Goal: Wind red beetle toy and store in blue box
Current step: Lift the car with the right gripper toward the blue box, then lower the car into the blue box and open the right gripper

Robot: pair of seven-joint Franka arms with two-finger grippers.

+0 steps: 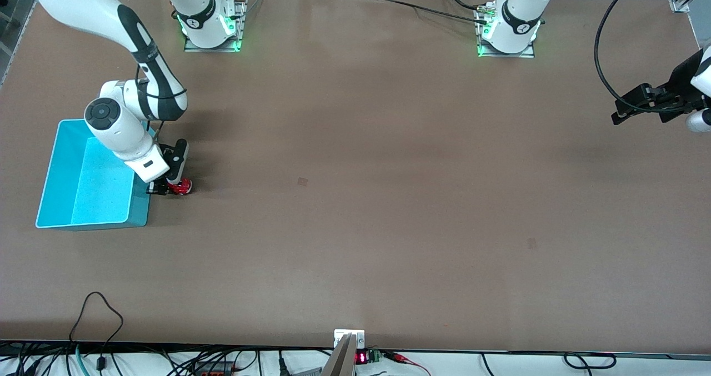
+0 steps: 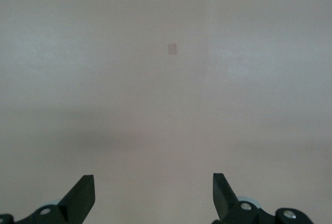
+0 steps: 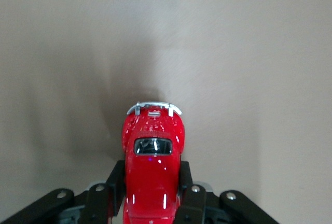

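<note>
The right arm's wrist covers one corner of the blue box (image 1: 83, 181), and most of the red beetle toy (image 1: 181, 186) is masked in the front view by the right gripper (image 1: 169, 188), which is clenched on the car's sides just beside the box, a little above the table; in the right wrist view the car's (image 3: 151, 167) rear runs out of frame between the fingers (image 3: 115, 182); the left gripper (image 1: 625, 111) waits with fingers spread at the left arm's end, partly cut off; the brown table (image 1: 389, 198) is matte, faintly scuffed; cables trail along its edges.
</note>
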